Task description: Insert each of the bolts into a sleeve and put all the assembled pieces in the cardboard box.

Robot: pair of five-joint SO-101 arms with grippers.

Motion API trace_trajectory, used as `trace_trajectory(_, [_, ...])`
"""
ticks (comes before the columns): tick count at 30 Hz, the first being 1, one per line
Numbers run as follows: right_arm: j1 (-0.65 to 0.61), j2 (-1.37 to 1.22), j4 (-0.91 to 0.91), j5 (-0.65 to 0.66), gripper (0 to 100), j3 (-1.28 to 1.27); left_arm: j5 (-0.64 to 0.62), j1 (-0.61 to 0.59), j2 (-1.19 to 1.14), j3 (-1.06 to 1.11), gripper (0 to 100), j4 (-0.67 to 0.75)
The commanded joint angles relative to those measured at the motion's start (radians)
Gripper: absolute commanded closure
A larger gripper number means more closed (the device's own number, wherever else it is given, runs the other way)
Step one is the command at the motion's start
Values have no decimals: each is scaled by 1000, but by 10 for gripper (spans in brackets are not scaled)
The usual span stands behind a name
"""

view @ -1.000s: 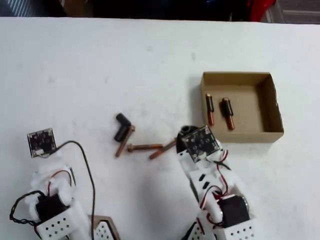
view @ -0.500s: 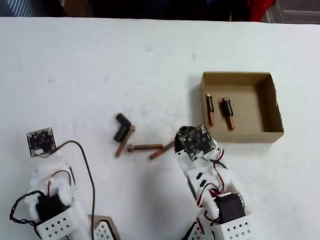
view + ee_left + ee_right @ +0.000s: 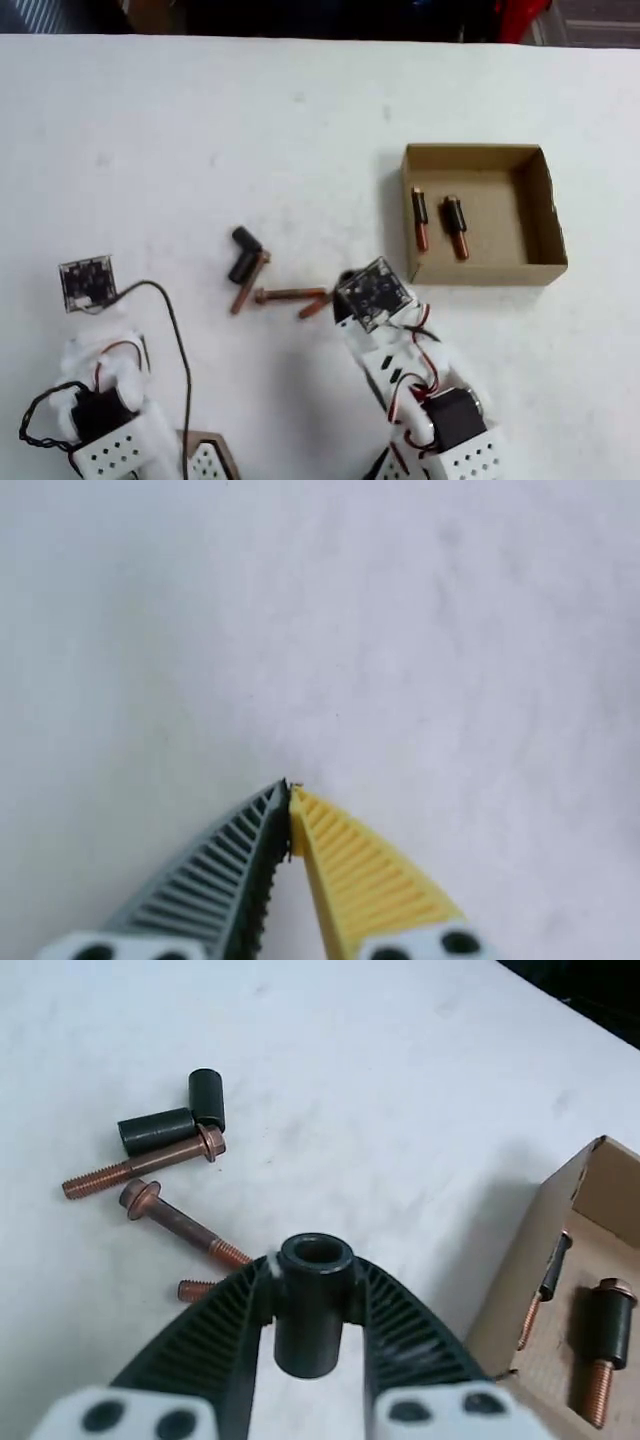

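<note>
Step in hand: mating a bolt with a sleeve. Right claw [image 3: 312, 1272] is clenched on a black sleeve [image 3: 312, 1335], which stands upright between the jaws with its bore open toward the wrist. Three loose bolts [image 3: 290, 294] lie on the table [image 3: 200, 130] just ahead of this claw; the nearest bolt [image 3: 198, 1288] is partly hidden by a finger, and two spare sleeves [image 3: 170, 1125] sit farther out. Cardboard box [image 3: 475, 153] is ahead and to the claw's right, with two assembled pieces [image 3: 456, 226] inside.

Next move, by my reading: a bolt must enter that bore, and alignment is the tight part. Left claw [image 3: 289, 792] is clamped shut and empty over bare table, well apart. Right arm reaches forward, low, with the wrist pitched down.
</note>
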State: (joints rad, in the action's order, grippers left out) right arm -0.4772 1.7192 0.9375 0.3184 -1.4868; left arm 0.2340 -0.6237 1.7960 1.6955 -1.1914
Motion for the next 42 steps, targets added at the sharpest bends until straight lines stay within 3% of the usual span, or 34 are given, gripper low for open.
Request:
trace_trajectory(1, [-13, 12, 5, -9, 981, 11, 91, -5, 2, -2, 973, 29])
trace_trajectory(8, [-12, 12, 7, -9, 981, 8, 242, -8, 2, -11, 976, 71])
trace_trajectory(15, [18, 12, -1, -3, 981, -28, 264, -73, 2, -61, 976, 169])
trace_trajectory(17, [53, 12, -1, -6, 981, -28, 272, -82, 2, -100, 976, 133])
trace_trajectory(23, [122, 12, -21, -9, 981, -28, 460, -81, -2, -313, 976, 20])
trace_trajectory(30, [127, 12, -28, -9, 981, -28, 574, -81, -38, -609, 976, -123])
trace_trajectory(37, [125, 12, -28, -11, 981, -29, 580, -67, -432, -908, 976, -195])
trace_trajectory(42, [125, 12, -28, -11, 981, -29, 549, 59, -638, -1071, 976, -328])
